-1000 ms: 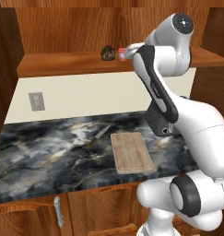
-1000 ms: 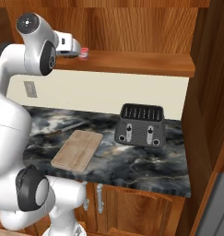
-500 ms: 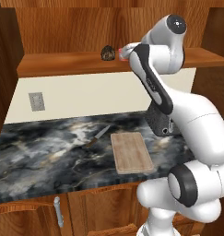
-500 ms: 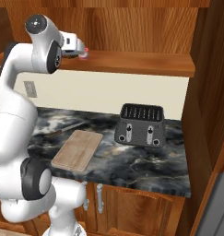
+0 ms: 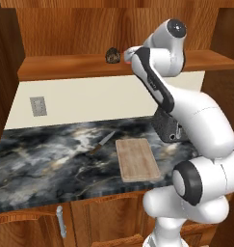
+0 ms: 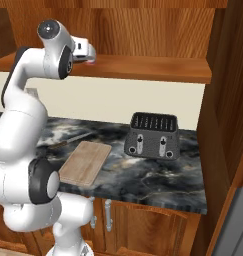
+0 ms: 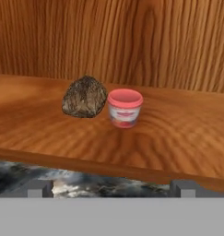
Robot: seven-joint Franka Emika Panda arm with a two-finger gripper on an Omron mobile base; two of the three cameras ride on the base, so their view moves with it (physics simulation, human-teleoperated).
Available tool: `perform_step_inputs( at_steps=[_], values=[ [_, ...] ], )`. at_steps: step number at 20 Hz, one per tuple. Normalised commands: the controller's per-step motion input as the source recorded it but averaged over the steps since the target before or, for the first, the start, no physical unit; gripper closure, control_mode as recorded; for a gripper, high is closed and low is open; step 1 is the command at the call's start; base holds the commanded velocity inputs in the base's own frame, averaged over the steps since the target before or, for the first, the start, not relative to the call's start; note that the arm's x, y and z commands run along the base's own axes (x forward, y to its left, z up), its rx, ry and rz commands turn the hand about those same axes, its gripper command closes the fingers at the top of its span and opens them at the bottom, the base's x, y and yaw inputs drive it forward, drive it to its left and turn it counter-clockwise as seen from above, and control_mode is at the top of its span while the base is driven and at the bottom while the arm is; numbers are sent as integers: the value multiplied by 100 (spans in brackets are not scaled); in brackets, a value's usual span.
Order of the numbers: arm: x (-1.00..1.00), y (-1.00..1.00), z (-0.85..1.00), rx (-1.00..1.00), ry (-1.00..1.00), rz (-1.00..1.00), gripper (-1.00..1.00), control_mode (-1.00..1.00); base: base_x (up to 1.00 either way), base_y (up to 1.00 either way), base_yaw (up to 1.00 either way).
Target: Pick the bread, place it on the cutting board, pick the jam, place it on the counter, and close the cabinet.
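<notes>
The bread [image 7: 85, 97] and the jam [image 7: 125, 107] are seen side by side on the inner shelf of the open cabinet [image 5: 80, 65], the bread to the left of the jar in the hand view, the 2 just beside each other; whether they touch cannot be told. The gripper [image 7: 111, 188] is held level with the shelf edge, short of both items. Its 2 fingertips [image 7: 37, 188] are set wide apart, with nothing between them. Below, the cutting board [image 5: 136, 158] is laid flat on the counter [image 5: 41, 164], with nothing on it. A knife [image 5: 101, 143] is seen on the counter just beside the board's far left corner. A dark toaster [image 6: 152, 135] is stood to the right of the board, apart from it.
</notes>
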Motion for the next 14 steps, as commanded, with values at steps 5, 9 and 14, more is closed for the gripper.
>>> perform_step_inputs(
  at_steps=[5,9,14],
  values=[
    [38,0,-9,0,0,0,-100,-100,0,0,0],
    [41,0,-6,0,0,0,-100,-100,0,0,0],
    [40,0,-7,0,0,0,-100,-100,0,0,0]
  ],
)
